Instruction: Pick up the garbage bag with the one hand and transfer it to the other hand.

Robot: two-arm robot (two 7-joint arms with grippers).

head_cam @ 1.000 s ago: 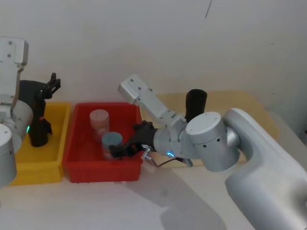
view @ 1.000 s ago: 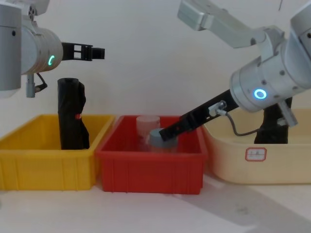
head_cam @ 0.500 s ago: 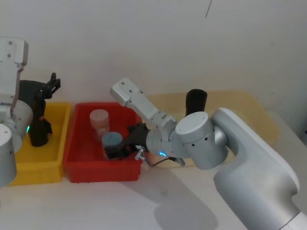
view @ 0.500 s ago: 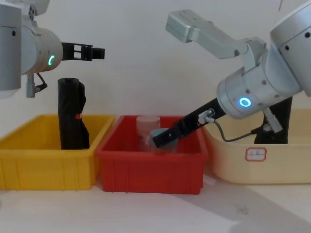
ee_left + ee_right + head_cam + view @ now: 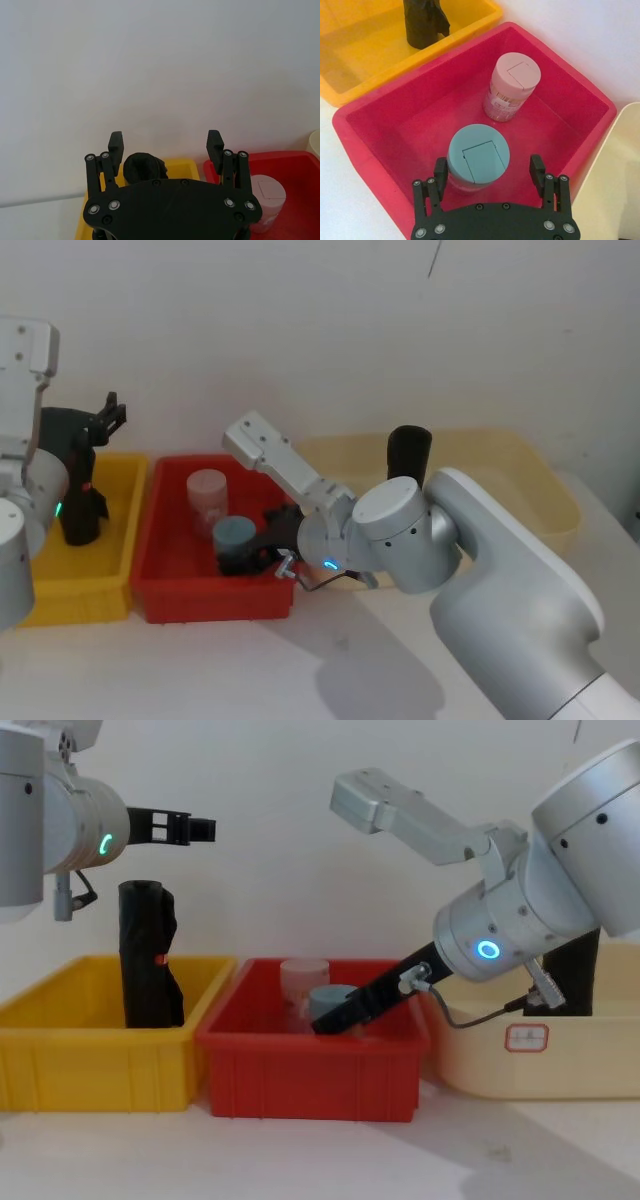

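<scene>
A tall black roll stands upright in the cream bin at the right, partly hidden behind the blue-ringed arm in the chest view (image 5: pixel 580 975). My left gripper (image 5: pixel 108 412) on the green-ringed arm hangs open high above the yellow bin (image 5: pixel 190 827), holding nothing (image 5: pixel 165 145). My right gripper (image 5: pixel 235 562) reaches down into the red bin, right at the garbage bag. It is open, with a finger on each side of the teal-lidded garbage bag.
A second black roll with a red spot (image 5: pixel 78 490) stands in the yellow bin (image 5: pixel 60 595). The red bin (image 5: pixel 200 600) also holds a pink-lidded jar (image 5: pixel 512 82). The cream bin (image 5: pixel 520 470) sits at the right, with white tabletop in front.
My right arm has swung left and lower, bringing its open gripper deeper into the red bin around the teal-lidded garbage bag. The left arm has not moved.
</scene>
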